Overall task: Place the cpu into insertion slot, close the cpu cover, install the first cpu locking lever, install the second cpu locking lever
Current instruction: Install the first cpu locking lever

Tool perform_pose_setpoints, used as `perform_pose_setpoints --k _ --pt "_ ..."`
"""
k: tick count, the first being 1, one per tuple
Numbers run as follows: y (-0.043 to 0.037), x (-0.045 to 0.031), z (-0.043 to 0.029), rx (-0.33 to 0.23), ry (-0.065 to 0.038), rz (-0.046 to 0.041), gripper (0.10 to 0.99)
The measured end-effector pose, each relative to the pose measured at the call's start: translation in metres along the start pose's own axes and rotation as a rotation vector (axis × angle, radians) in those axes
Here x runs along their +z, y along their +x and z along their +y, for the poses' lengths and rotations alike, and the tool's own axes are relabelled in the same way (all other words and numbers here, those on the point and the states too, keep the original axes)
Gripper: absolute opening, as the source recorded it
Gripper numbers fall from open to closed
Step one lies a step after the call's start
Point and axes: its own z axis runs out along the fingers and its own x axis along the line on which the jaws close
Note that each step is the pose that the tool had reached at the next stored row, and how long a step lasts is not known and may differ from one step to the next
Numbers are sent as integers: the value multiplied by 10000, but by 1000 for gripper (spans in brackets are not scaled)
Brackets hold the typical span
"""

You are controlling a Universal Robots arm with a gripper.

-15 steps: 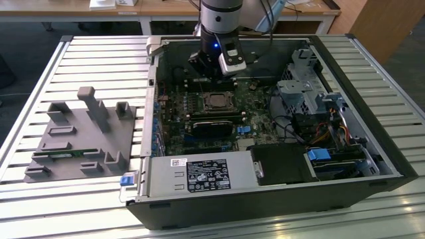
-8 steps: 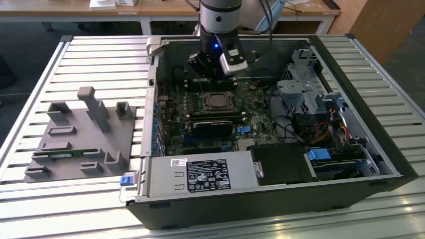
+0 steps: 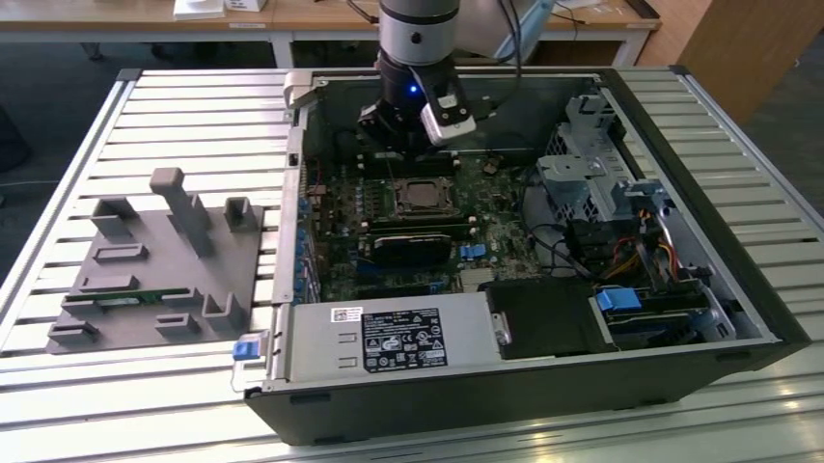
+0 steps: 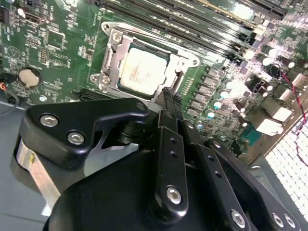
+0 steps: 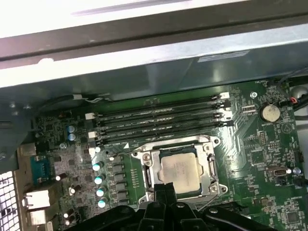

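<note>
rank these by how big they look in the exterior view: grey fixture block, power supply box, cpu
1. grey fixture block, the largest
2. power supply box, somewhat smaller
3. cpu, by far the smallest

The cpu lies farther from the camera, but the gap is too wide for that to change the order.

Showed a silvery-grey cylindrical arm [image 3: 419, 34] well above the jaws, ringed lower down by a black collar [image 3: 409, 77] with a small blue light [image 3: 412, 92]. Carried a white-and-grey boxy camera housing [image 3: 447, 116] beside that collar, nearer the jaws. Trailed a dark cable [image 3: 516, 39] off the upper arm. Ended in a matte black gripper [image 4: 169, 92] of rounded, overlapping link plates, tapering to two slim black fingers [image 4: 166, 120]. Bore silver round-headed screws [image 4: 49, 120] on the links behind the jaws, and a bare pale-metal block [image 4: 29, 161] farther back still.
</note>
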Motion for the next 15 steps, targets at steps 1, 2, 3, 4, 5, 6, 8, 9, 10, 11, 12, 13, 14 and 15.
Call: perform_pose_setpoints --k 1,2,3,4,5,6,8,9,10,11,12,13,14,15 --pt "21 0 -4 -2 -8 -24 106" --pt "39 0 -8 -6 -16 -48 106" --pt "58 0 -12 -11 -26 -72 106" --pt "75 0 -15 -17 -35 -98 106" --pt "88 1 -17 -26 -47 -128 106" --pt "98 1 -19 -41 -57 -153 106" --pt "99 3 -19 -181 -65 -162 106" --pt "99 3 -19 -318 -68 -160 106" --pt "100 4 -19 -462 -70 -155 106" --pt "100 5 -20 -618 -71 -147 106" --pt "100 5 -20 -770 -71 -139 106" --pt "100 6 -20 -918 -73 -132 106" --pt "100 8 -20 -1054 -75 -126 106" --pt "100 9 -20 -1192 -77 -120 106"
